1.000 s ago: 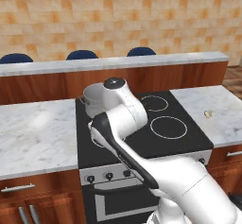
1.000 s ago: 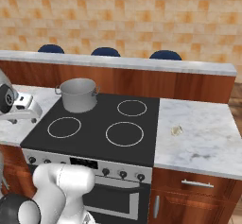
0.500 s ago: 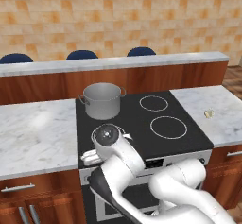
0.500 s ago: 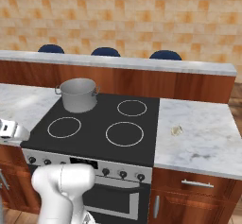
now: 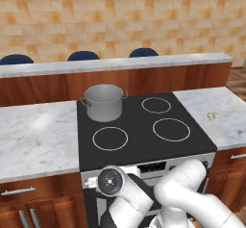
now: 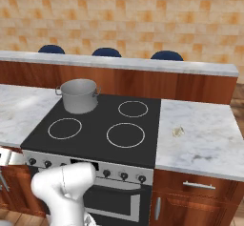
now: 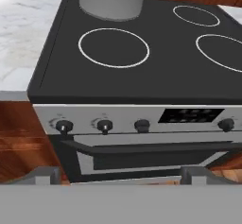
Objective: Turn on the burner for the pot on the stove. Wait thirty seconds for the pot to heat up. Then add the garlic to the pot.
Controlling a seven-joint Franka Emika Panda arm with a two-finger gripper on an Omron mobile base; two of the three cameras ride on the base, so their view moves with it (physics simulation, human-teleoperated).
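The grey pot stands on the back left ring of the black stove and hides the burner under it. The pot and its lower wall also show from the other sides. The pale garlic lies on the marble counter right of the stove, as the garlic also shows. My gripper is open, fingertips wide apart, low in front of the stove and apart from it. It faces the knobs on the silver strip.
Three bare white rings mark the rest of the glass top. A display sits on the strip and the oven door handle runs below it. My arm folds low before the oven. A raised bar ledge runs behind.
The arm has swung down from over the stove top to low in front of the control strip, uncovering the pot in the left base view. The jaws stayed wide.
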